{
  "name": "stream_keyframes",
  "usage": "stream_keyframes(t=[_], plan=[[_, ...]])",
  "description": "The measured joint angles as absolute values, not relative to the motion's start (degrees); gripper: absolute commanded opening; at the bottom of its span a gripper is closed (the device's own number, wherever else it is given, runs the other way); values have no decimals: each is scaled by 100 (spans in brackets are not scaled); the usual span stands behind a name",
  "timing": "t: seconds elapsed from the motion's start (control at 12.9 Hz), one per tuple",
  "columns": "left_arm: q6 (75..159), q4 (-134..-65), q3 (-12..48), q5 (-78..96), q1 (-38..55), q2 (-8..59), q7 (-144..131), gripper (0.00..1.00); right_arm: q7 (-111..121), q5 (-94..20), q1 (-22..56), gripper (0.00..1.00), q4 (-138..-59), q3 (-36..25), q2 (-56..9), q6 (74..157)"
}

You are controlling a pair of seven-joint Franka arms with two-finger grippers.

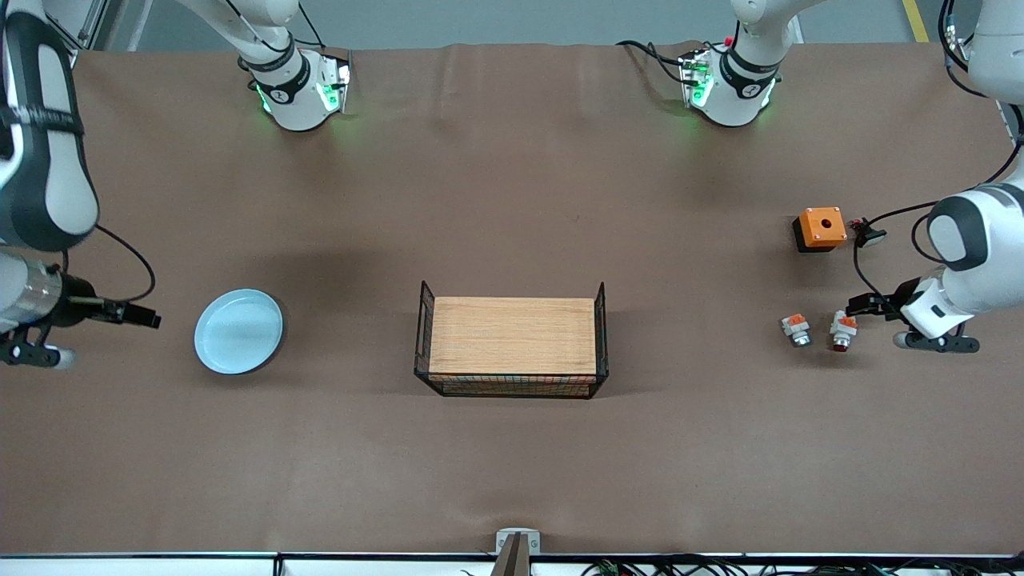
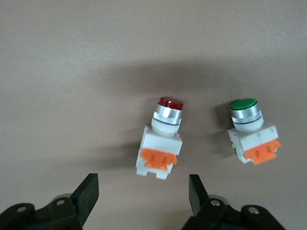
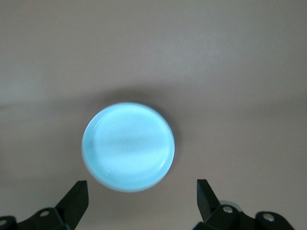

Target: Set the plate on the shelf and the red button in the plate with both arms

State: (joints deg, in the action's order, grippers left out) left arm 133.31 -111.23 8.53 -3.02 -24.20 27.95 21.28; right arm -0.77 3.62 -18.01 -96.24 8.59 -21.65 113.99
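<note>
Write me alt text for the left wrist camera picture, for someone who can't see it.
Two small push-button parts lie apart on a brown table cover: the red button, with white body, orange block, metal collar and dark red cap, and beside it a similar part with a green cap. The left gripper is open, its two black fingers at the picture's bottom edge, roughly in line with the red button and touching neither part.

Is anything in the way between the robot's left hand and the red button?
Nothing visible is. The left hand is open just above the table, and the red button lies right ahead of its fingers with only bare tablecloth between. The green button lies beside it, off to one side.
</note>
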Motion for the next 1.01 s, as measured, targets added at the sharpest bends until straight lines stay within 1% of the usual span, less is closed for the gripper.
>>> stream_keyframes(t=[0.08, 0.15, 0.31, 0.39, 0.54, 0.62, 0.77, 0.85, 1.01], plan=[[13430, -11124, 863, -302, -2412, 2885, 2186, 79, -77, 474, -1821, 99, -9625, 859, -2392, 11678], [13527, -11123, 868, -302, -2406, 2969, 2257, 75, -77, 551, -1837, 99, -9624, 859, -2597, 11926], [13641, -11120, 870, -302, -2405, 3089, 2422, 60, -39, 608, -1893, 99, -9624, 856, -2960, 12299], [13654, -11118, 870, -302, -2405, 3117, 2473, 54, -14, 616, -1917, 99, -9622, 855, -3118, 12398], [13656, -11118, 875, -302, -2396, 3153, 2508, 49, 4, 631, -1939, 100, -9617, 855, -3344, 12465], [13657, -11117, 878, -302, -2388, 3164, 2515, 41, 5, 641, -1944, 100, -9617, 850, -3414, 12463], [13658, -11116, 887, -302, -2372, 3174, 2520, 13, 6, 694, -1948, 99, -9622, 787, -3556, 12456], [13656, -11107, 891, -302, -2369, 3172, 2526, 3, 16, 740, -1949, 96, -9626, 745, -3639, 12461], [13640, -11099, 916, -302, -2366, 3172, 2528, 1, 28, 942, -1948, 93, -9686, 713, -3761, 12546]])
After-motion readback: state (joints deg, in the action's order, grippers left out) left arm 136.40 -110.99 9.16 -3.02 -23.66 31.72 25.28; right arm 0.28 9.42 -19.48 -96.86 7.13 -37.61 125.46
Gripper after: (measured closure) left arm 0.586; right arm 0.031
